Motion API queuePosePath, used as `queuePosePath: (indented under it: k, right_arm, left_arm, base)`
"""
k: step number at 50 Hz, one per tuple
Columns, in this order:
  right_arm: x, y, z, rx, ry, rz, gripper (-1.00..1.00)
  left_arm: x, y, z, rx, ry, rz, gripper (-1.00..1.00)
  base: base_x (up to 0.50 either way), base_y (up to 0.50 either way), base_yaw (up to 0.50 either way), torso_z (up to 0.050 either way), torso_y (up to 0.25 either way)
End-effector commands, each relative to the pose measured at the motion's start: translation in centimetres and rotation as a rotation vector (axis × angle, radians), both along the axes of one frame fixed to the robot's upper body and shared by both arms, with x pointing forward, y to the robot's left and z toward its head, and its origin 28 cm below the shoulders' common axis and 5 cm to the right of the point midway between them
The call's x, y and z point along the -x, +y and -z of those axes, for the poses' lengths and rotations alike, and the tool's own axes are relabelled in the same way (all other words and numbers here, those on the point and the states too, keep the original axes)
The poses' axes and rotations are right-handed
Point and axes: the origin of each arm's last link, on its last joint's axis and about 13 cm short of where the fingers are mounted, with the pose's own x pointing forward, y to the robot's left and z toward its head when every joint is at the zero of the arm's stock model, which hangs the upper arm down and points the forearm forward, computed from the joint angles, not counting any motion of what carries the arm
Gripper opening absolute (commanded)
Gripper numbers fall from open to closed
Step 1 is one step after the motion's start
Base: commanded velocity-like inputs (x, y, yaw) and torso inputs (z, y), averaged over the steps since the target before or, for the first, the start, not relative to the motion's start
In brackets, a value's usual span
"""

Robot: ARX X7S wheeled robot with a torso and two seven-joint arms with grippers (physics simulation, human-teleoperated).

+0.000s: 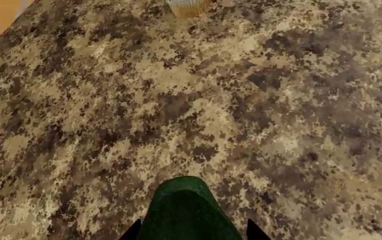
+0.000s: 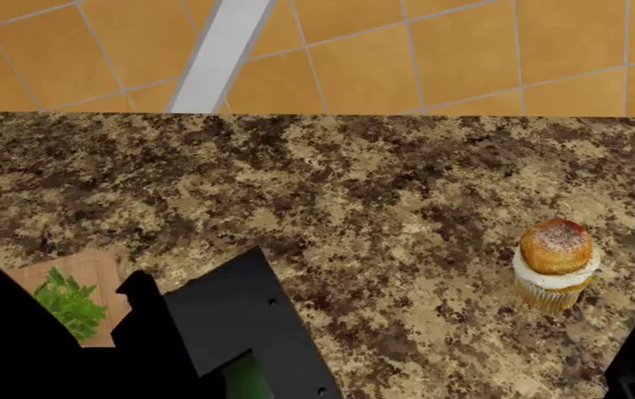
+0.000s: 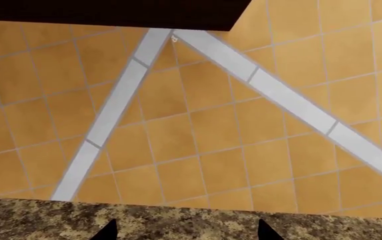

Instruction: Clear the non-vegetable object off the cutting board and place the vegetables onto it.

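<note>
Left gripper point(image 1: 192, 235): the jaws are clamped on the dark green vegetable point(image 1: 187, 210), whose rounded end projects past the two dark jaw tips, raised over the speckled bench point(image 1: 258, 125). In the head view the left arm point(image 2: 240, 332) fills the near left corner, with a sliver of green showing at its lower edge.

Cutting board point(image 2: 101, 278): only one corner shows at the near left, beside the left arm. The leafy top of the celery point(image 2: 71, 303) lies on this corner; the stalk is hidden behind the arm.

Cupcake point(image 2: 556, 264): stands upright on the bench at the right, well apart from the cutting board, not on it. Its paper cup rests directly on the bench surface. The left wrist view shows only the base of the cup at the frame edge.

Right gripper point(image 3: 184, 231): the two jaw tips stand apart with nothing between them, pointed past the far edge of the bench toward the orange tiled wall point(image 3: 204, 130), which carries pale grey strips point(image 3: 111, 115)
</note>
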Motion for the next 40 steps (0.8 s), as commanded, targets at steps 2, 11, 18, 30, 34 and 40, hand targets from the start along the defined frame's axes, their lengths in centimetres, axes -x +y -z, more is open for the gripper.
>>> queuePosePath:
  k: [2,11,18,30,34,40]
  right_arm:
    - [0.0,0.0,0.3,0.011,-0.027,0.003,1.00]
    - [-0.1,0.2,0.0,0.015,-0.031,-0.003,1.00]
    - [-0.1,0.3,-0.3,0.019,-0.038,-0.003,1.00]
    - [-0.2,0.3,0.0,0.016,-0.035,-0.007,1.00]
    - [-0.2,0.3,0.0,0.015,-0.034,-0.005,1.00]
    - [-0.1,0.2,0.1,0.013,-0.036,-0.003,1.00]
  left_arm:
    - [0.3,0.1,-2.5,0.064,-0.023,0.033,-1.00]
    - [1.4,2.2,-4.4,0.044,-0.017,0.025,-1.00]
    - [2.5,3.4,-5.8,0.043,-0.014,0.041,-1.00]
    - [4.0,5.4,-7.7,0.045,-0.036,0.008,-1.00]
    - [4.5,5.9,-7.9,0.034,-0.042,-0.003,-1.00]
    - [5.1,6.4,-7.5,0.029,-0.023,-0.018,-1.00]
  base:
    - [0.00,0.00,0.00,0.000,0.000]
    - [0.00,0.00,0.00,0.000,0.000]
    - [0.00,0.00,0.00,0.000,0.000]
    - [0.00,0.00,0.00,0.000,0.000]
    - [0.00,0.00,0.00,0.000,0.000]
    - [0.00,0.00,0.00,0.000,0.000]
